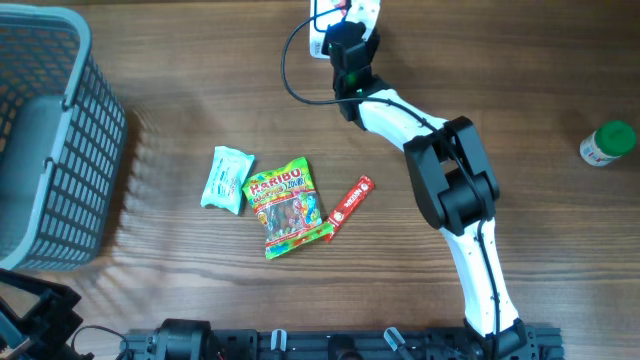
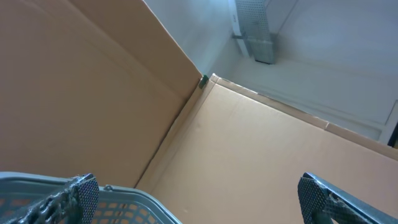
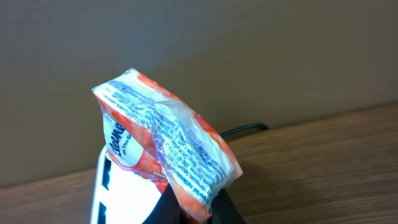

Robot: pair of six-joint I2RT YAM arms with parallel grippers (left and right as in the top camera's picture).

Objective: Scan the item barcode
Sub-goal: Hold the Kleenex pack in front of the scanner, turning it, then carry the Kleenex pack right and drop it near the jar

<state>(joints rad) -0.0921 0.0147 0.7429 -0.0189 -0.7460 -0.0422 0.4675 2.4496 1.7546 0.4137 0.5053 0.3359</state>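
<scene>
My right gripper is shut on an orange and white tissue packet with blue print, its crinkled end sticking up above the jaws. Just behind and left of the packet glows the bright white face of the scanner. In the overhead view the right gripper is at the far edge of the table, over the white scanner. No barcode can be made out on the packet. My left gripper is open and holds nothing, its fingers wide apart above a grey basket's rim.
A grey mesh basket stands at the left. A white-green packet, a Haribo bag and a red bar lie mid-table. A green-capped bottle sits far right. A black cable loops from the right gripper.
</scene>
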